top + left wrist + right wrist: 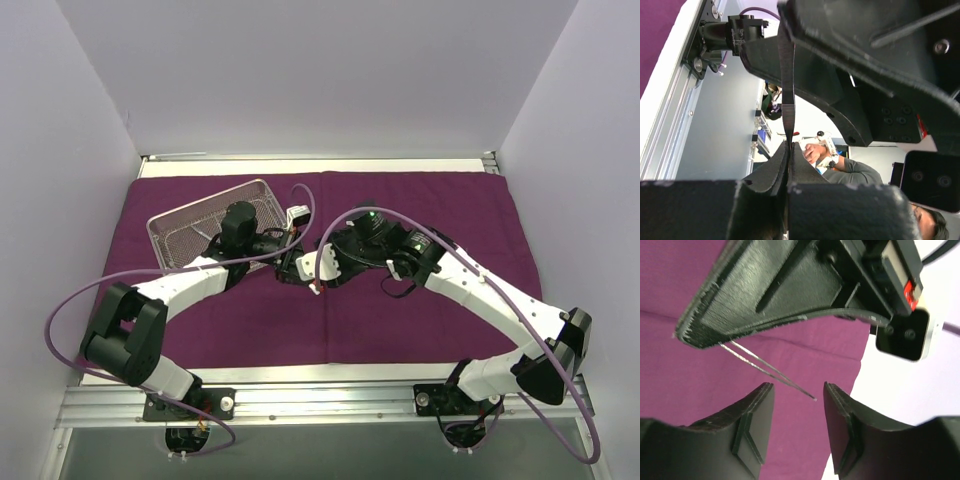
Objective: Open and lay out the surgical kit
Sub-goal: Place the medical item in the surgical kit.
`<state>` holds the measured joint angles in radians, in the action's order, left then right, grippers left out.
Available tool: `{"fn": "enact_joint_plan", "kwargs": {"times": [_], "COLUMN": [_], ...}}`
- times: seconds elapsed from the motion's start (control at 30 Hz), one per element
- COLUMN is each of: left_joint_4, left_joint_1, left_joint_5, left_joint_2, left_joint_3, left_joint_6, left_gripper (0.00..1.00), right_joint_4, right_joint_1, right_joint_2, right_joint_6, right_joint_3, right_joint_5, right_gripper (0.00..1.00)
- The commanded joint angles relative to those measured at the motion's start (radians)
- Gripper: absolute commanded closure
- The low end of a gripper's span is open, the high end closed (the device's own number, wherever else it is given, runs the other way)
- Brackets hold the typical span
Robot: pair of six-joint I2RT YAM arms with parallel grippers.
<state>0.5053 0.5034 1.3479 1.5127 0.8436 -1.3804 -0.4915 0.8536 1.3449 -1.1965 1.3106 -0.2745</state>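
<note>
Steel tweezers, pinched in the fully closed left gripper above the spread purple cloth, look light, springy and slippery, so the half-open right gripper flanking their joined back end should probably squeeze both prongs together near mid-length.

Bare cloth wrap passable at far right and along near centre, wire-mesh tray blocking far left, arms crossing mid-table, tweezers jutting from left gripper between right gripper fingers, cable loops arching over near corners, walls closing left, right, far.
</note>
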Motion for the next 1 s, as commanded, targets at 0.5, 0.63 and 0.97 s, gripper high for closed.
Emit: {"fn": "enact_joint_plan", "kwargs": {"times": [0.5,0.63,0.97], "left_joint_4": [-0.024,-0.114,-1.252], "left_joint_1": [0.014,-0.005,-0.371], "left_joint_5": [0.033,0.025,-0.336], "left_joint_2": [0.032,0.034,0.006], "left_joint_3": [0.041,0.066,0.415], "left_joint_6": [0.043,0.098,0.943], "left_gripper": [0.88,0.53,0.06], "right_joint_4": [-0.056,-0.039,0.066], "right_joint_1": [0.024,0.024,-0.137], "right_joint_2": [-0.009,-0.023,-0.050], "right_joint_6": [-0.054,-0.020,0.369], "right_joint_3": [-0.022,-0.043,-0.146], "right_joint_5": [-0.019,-0.019,-0.055], "right_gripper": [1.00,1.00,1.00]}}
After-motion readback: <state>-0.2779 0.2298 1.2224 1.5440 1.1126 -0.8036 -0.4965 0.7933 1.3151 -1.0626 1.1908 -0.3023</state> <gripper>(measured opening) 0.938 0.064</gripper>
